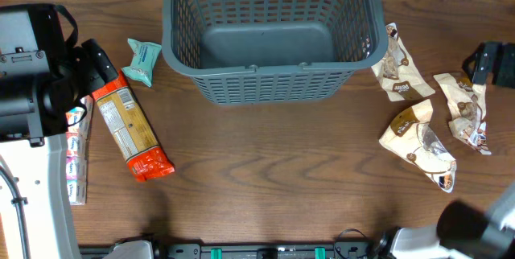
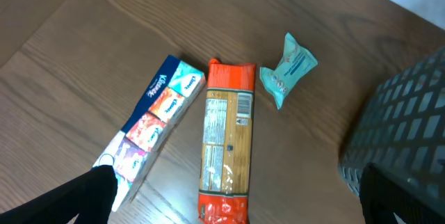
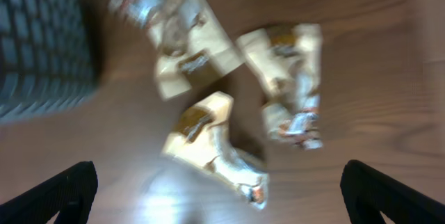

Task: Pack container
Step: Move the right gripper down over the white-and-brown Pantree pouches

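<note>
The container, a large dark grey lattice basket (image 1: 273, 67), stands empty at the table's back centre; it also shows in the left wrist view (image 2: 407, 133) and the right wrist view (image 3: 38, 36). My left gripper (image 2: 236, 203) is open and empty, held above an orange pasta pack (image 2: 226, 147) that lies left of the basket (image 1: 129, 130). My right gripper (image 3: 219, 200) is open and empty, held above three cream snack packs (image 3: 215, 147) that lie right of the basket (image 1: 418, 142).
A small teal pack (image 1: 142, 60) lies beside the basket's left front corner. A strip of tissue packs (image 1: 76, 158) lies left of the pasta pack, partly under my left arm (image 1: 98, 64). The right wrist view is blurred.
</note>
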